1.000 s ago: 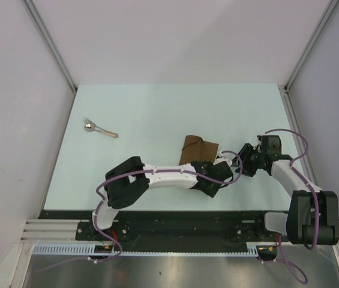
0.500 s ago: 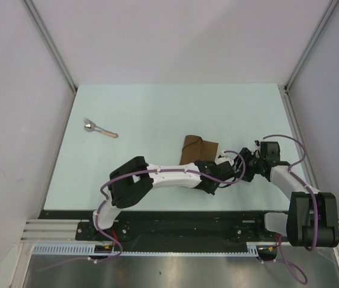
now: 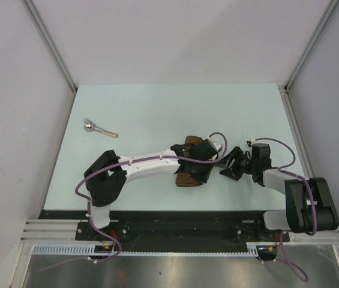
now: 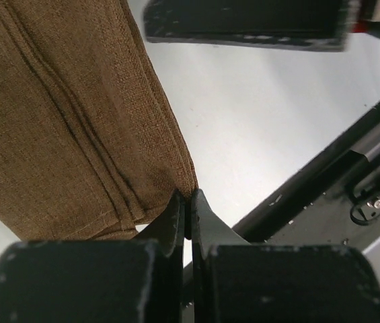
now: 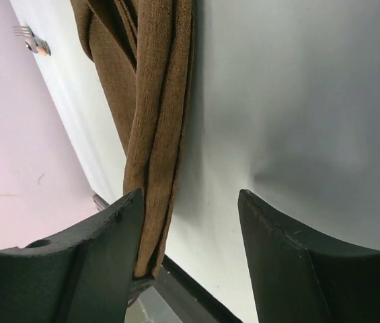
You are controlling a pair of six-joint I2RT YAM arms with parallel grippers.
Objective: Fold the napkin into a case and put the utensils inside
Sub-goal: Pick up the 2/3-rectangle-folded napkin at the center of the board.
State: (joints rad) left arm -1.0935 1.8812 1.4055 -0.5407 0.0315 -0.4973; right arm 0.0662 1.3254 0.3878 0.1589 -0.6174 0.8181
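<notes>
We find the dark-brown woven napkin (image 3: 188,179) folded into a broad panel. It lies near the middle of the pale green table (image 3: 157,108), toward the near edge. The weave is coarse and linen-like, with soft parallel creases running lengthwise.

The left gripper (image 4: 187,198) has its black fingers pressed together, pinching a corner of the napkin. It sits over the napkin in the overhead view.

The right gripper (image 5: 190,196) stands just right of the napkin with its jaws apart and nothing held. The napkin runs close along one finger, and we cannot tell whether they touch.

The small utensils (image 3: 99,128), with shiny silver heads and slim tan handles, lie at the far left, well apart from the napkin.
</notes>
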